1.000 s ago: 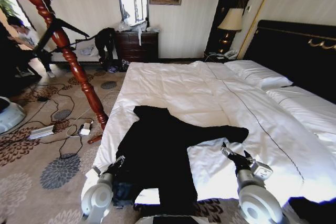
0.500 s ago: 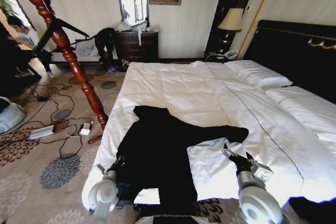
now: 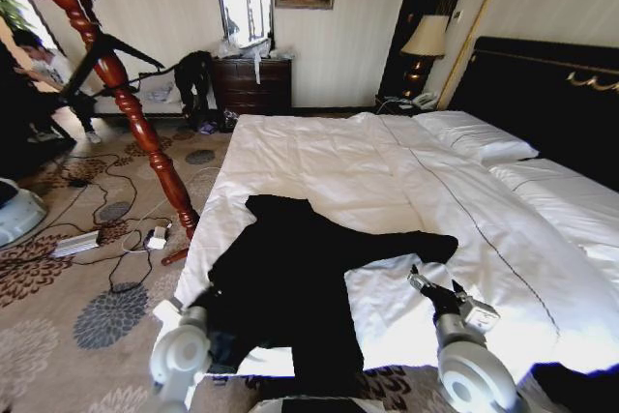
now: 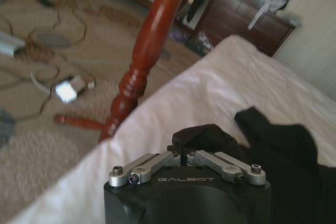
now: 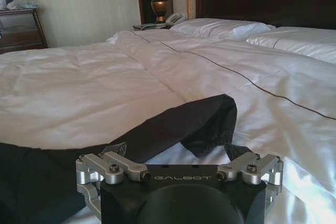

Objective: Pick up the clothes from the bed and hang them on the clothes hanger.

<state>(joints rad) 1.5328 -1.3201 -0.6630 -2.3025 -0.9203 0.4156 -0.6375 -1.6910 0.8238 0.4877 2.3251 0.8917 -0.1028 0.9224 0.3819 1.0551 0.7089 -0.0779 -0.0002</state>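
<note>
At the near edge of the bed, left side: the left end effector [image 3: 215, 299] is set against the near left part of the clothes [image 3: 300, 278]; in the left wrist view its linkage arms are drawn together at the centre and a bunched fold of black fabric [image 4: 202, 137] is seen right at its tip [image 4: 186, 153].
Left end effector state: closed, with the fabric apparently pinched, though the fingertips themselves are hidden behind the housing.
Right end effector: the right end effector [image 3: 437, 289] is held low over the white duvet, just beside the end of the outstretched sleeve [image 3: 426, 244].
Right end effector state: spread wide and holding nothing; in the right wrist view the sleeve cuff [image 5: 210, 124] lies just ahead of the parted fingers [image 5: 113, 149].
Clothes: spread flat on the near part of the bed [image 3: 319, 157], the collar end pointed away from the robot, one sleeve stretched out to the right, the lower part hanging over the near edge.
Bed: covered by a white duvet with a thin dark seam line [image 3: 474, 224]; white pillows [image 3: 474, 137] are laid against a black headboard [image 3: 542, 94].
Room: a red-brown turned wooden post [image 3: 121, 94] is stood on the patterned carpet [image 3: 58, 268] beside the bed's left side, with cables [image 3: 106, 234] trailed around its foot; a dark dresser [image 3: 251, 84] and a bedside lamp [image 3: 424, 45] are placed by the far wall.
</note>
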